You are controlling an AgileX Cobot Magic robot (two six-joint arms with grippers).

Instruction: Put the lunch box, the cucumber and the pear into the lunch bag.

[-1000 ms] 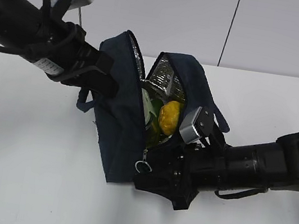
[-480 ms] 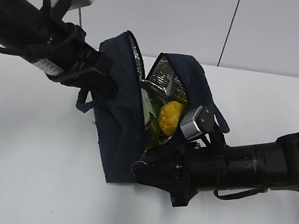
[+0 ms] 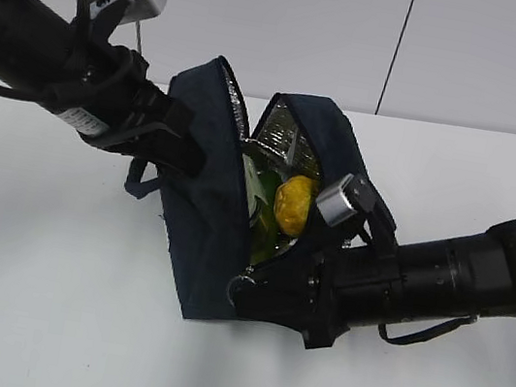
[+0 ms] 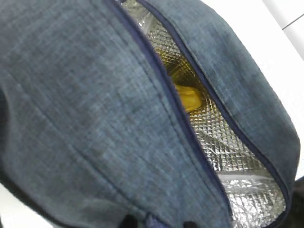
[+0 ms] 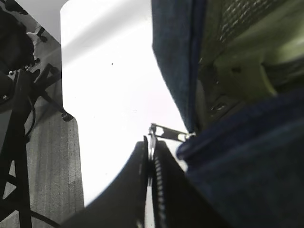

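Exterior view: the lunch bag (image 3: 210, 215) stands on the white table (image 3: 42, 316), its navy fabric gaping along the zipper so the quilted silver lining shows. Inside, the pear (image 3: 293, 204) sits as a lumpy yellow-orange mass, with pale green beside it that is probably the lunch box (image 3: 260, 192) lid. The cucumber cannot be picked out. The packing looks done, so the step in hand is closing the bag. The left gripper (image 3: 182, 147) presses into the bag's left flank near the top; whether its fingers clamp fabric cannot be told here. The right gripper (image 3: 248, 288) is at the bag's lower front corner, where the ring pull (image 3: 240, 283) hangs.

Left wrist view: coarse, denim-like cloth fills the frame, and the slit opens onto crinkled foil with the pear deep inside. Dark finger tips barely peek in at the bottom edge, so their hold is uncertain.

Right wrist view: the two black ridged fingers (image 5: 137, 190) are pressed together on the thin metal ring, which joins a small silver slider tab at the end of the zipper track. The next move calls for a steady pull along the curved track while the left arm braces the soft bag against collapse.
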